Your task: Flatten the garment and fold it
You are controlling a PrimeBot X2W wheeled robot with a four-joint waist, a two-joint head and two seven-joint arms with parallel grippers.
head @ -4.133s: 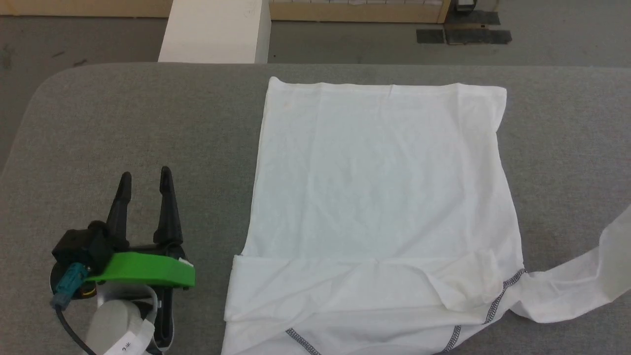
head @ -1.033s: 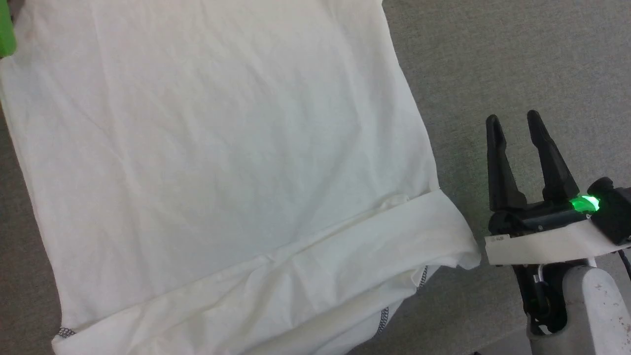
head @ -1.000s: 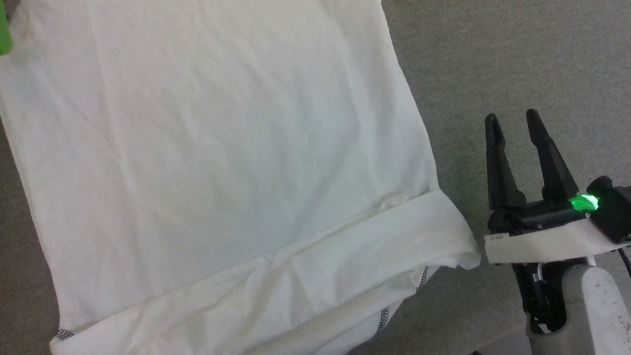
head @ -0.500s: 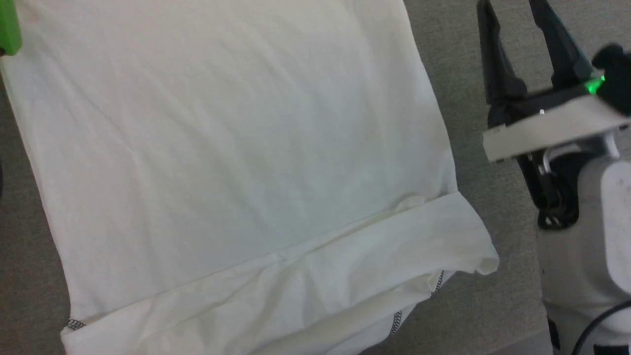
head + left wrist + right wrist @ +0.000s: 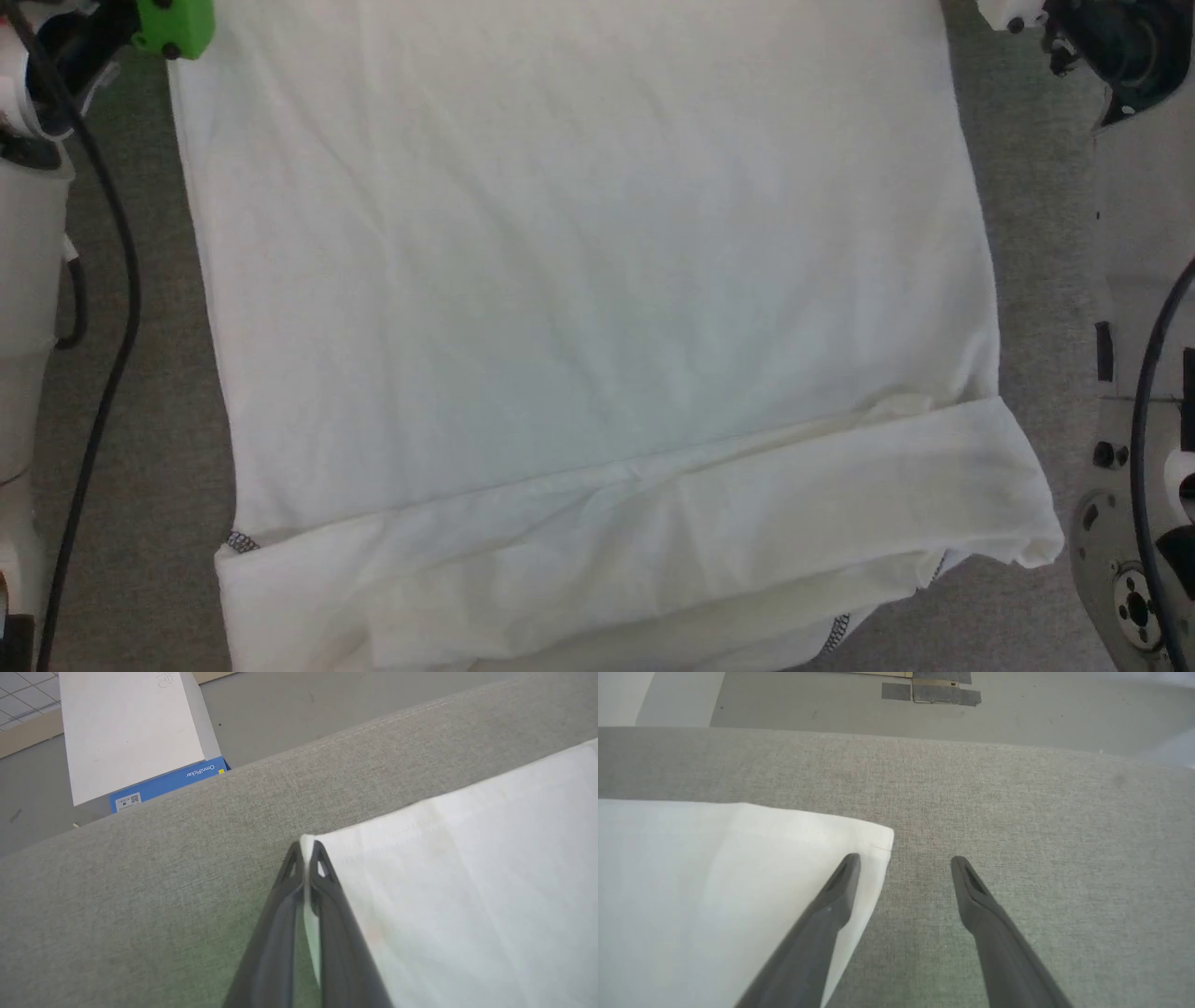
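Garment: your white shirt [image 5: 579, 280] lies spread flat on the grey fabric-covered table [image 5: 1017, 788], with a band [image 5: 653, 523] turned over along the near edge and zigzag stitching [image 5: 243, 541] peeking out at that band's left end
Left gripper: the left gripper [image 5: 306, 856] has its fingers pressed together on the shirt's far-left corner; a sliver of white cloth shows between them
Right gripper: the right gripper [image 5: 903, 868] is spread wide and holds nothing; one finger [image 5: 840, 891] lies over the cloth, the other over bare table
Key relation: the far-right corner [image 5: 878, 840] sits just ahead of the right fingertips, closer to the cloth-side finger, so the shirt's side edge runs up through the gap between the jaws
Long axis: the far hem runs from one gripper across to the other, so you have an arm at each end
Nearer arm: for the free corner, the right one
Step, as I judge it: securing the second far corner so you can draw the far hem toward you
Watch for: closing too shallow, so that the thin cloth slips out
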